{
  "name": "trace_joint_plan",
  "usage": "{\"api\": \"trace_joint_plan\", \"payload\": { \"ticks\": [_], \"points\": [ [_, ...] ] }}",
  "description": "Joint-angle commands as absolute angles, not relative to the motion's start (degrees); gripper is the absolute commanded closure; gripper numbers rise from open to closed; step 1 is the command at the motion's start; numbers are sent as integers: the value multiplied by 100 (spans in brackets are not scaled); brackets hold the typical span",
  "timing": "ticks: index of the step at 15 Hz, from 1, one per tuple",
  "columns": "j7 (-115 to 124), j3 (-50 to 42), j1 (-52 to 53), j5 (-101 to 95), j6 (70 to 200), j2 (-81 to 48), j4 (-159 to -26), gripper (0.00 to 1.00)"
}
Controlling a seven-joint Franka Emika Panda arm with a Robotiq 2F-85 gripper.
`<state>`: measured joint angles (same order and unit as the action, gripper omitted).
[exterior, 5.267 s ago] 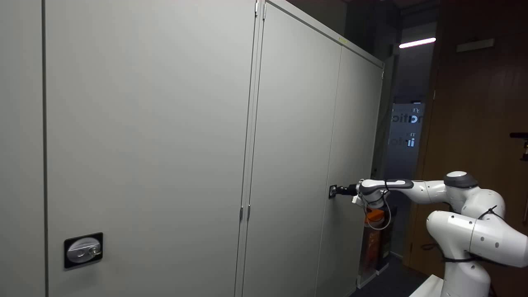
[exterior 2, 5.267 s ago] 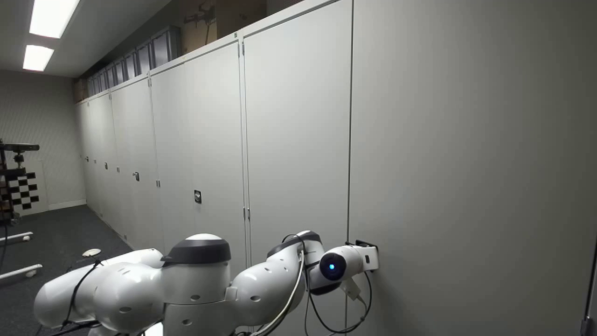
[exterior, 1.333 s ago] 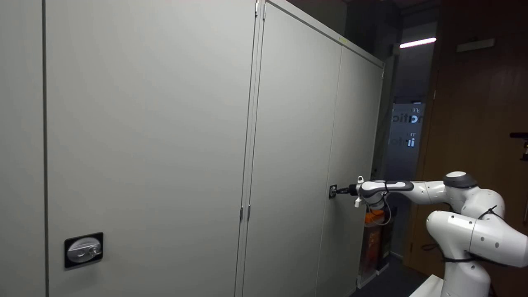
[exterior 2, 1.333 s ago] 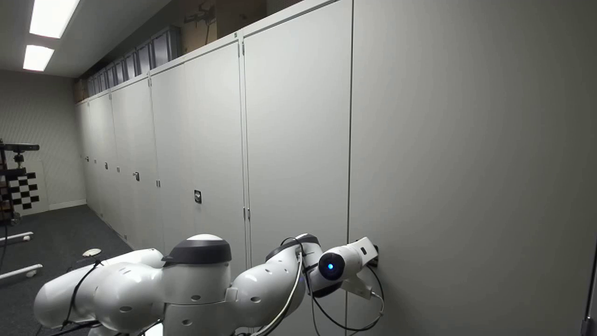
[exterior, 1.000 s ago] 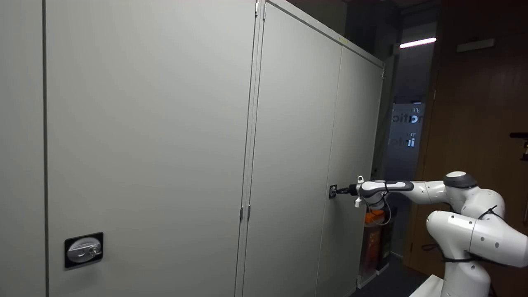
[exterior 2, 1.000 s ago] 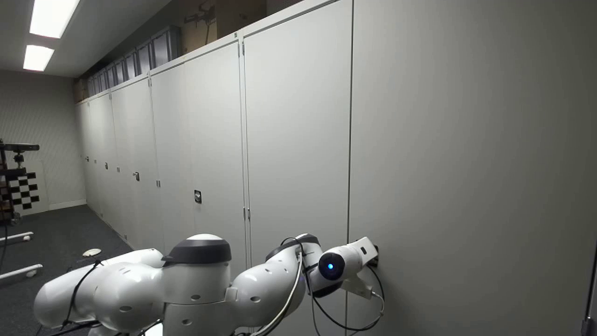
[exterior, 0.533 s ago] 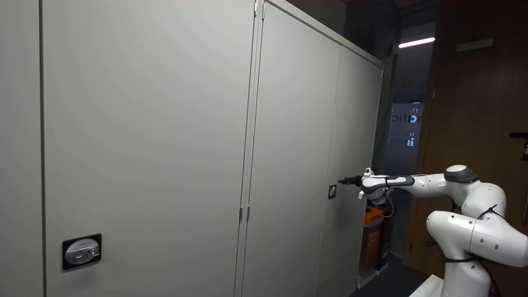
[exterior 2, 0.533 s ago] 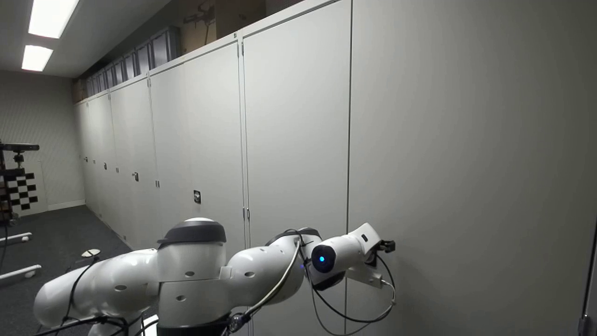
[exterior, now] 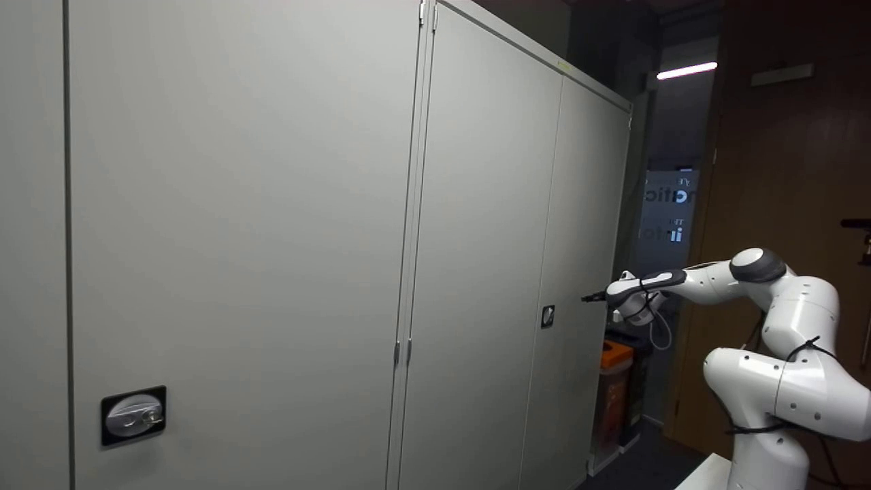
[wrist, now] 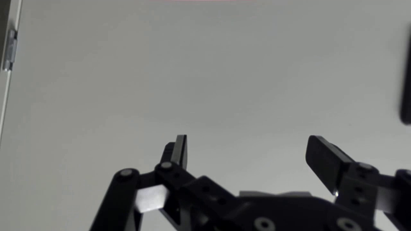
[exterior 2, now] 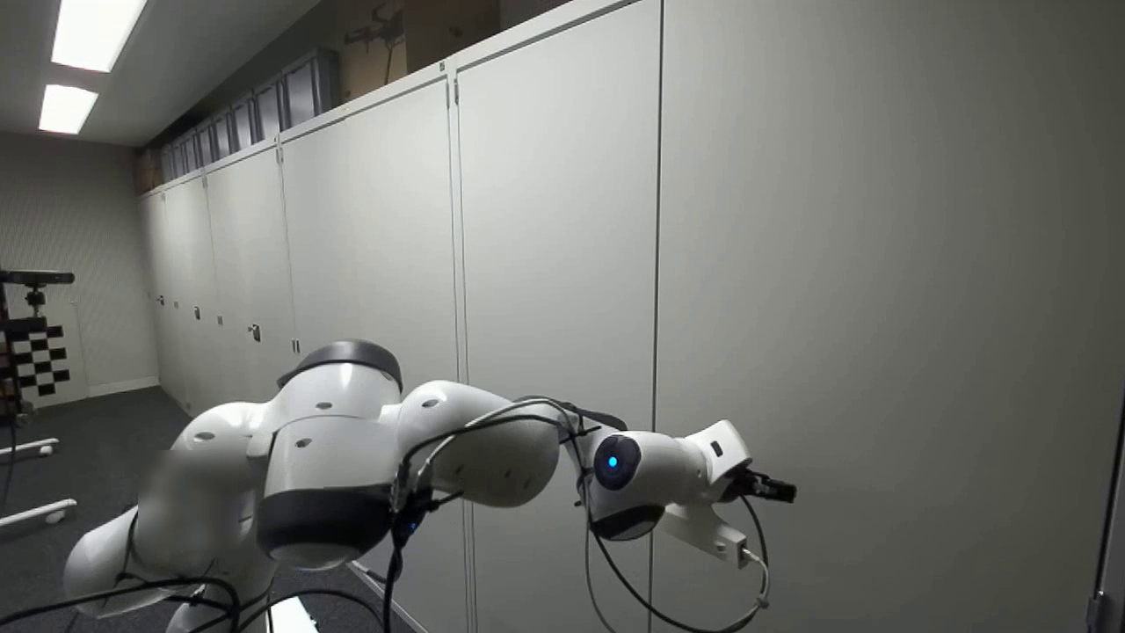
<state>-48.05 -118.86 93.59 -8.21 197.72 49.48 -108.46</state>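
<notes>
My gripper (wrist: 249, 138) stands open in the wrist view, with nothing between its two dark fingers (wrist: 327, 160). Behind them spreads the plain grey face of a cabinet door (wrist: 205, 80). The black edge of a handle plate (wrist: 407, 83) is cut off at the right border. In an exterior view the gripper (exterior: 586, 298) hangs off the door, apart from the small black handle plate with its silver oval (exterior: 548, 316). That door lies flush with its neighbour. In an exterior view the gripper (exterior 2: 778, 489) points towards the cabinet face, and the arm hides the handle.
A hinge (wrist: 10, 49) marks the door's left edge. Another handle (exterior: 134, 416) sits on a nearer cabinet. Orange-topped bins (exterior: 616, 354) stand at the cabinet's far end, below the wrist. Cables (exterior 2: 756, 563) loop under the wrist. A checkerboard stand (exterior 2: 39, 359) is at the far left.
A second ago the fingertips were at the handle plate. Since then the gripper has pulled back from the door and opened, and the elbow has risen. Earlier still, the wrist rolled.
</notes>
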Motion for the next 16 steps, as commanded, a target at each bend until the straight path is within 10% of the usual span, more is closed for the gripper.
{"api": "trace_joint_plan", "payload": {
  "ticks": [1,16],
  "points": [
    [-4430,-11912,9100,21,19520,3577,-12122,0],
    [-2522,-7691,4829,-957,15479,1796,-12999,0]
  ]
}}
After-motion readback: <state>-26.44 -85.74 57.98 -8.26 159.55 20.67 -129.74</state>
